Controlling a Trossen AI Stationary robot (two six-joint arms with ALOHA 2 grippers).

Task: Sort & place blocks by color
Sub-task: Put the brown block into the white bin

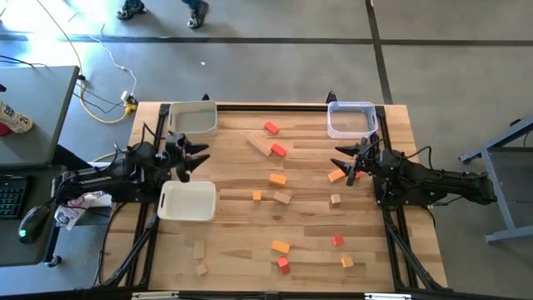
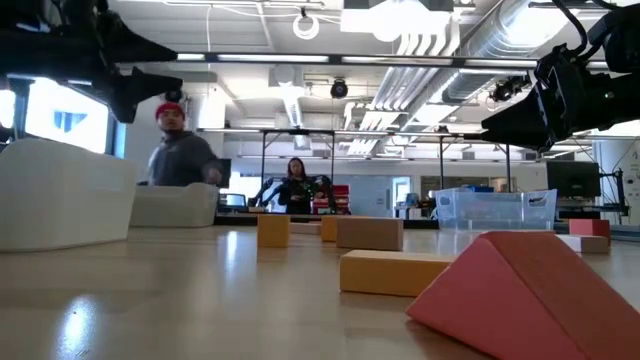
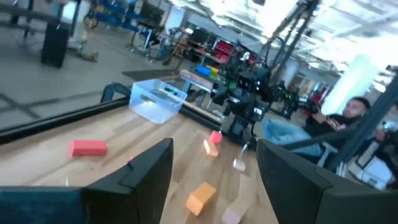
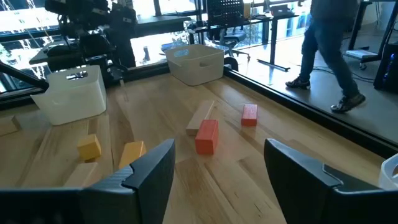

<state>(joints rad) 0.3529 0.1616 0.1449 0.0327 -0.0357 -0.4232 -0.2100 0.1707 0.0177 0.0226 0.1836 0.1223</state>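
Nearest the low camera, a red wooden wedge (image 2: pixel 520 290) fills the lower right of the frame with an orange block (image 2: pixel 392 271) just behind it, while the other small red, orange and plain wooden blocks (image 1: pixel 276 151) lie scattered across the middle of the counter (image 1: pixel 241 250), none in the three pale plastic bins (image 1: pixel 186 201). Both tools hover with fingers spread and empty, the left tool (image 1: pixel 196 155) at centre left and the right tool (image 1: pixel 344 160) at centre right, so sorting looks barely begun; next, the right tool probably needs to drop onto the orange piece (image 1: pixel 336 176) just beside it.
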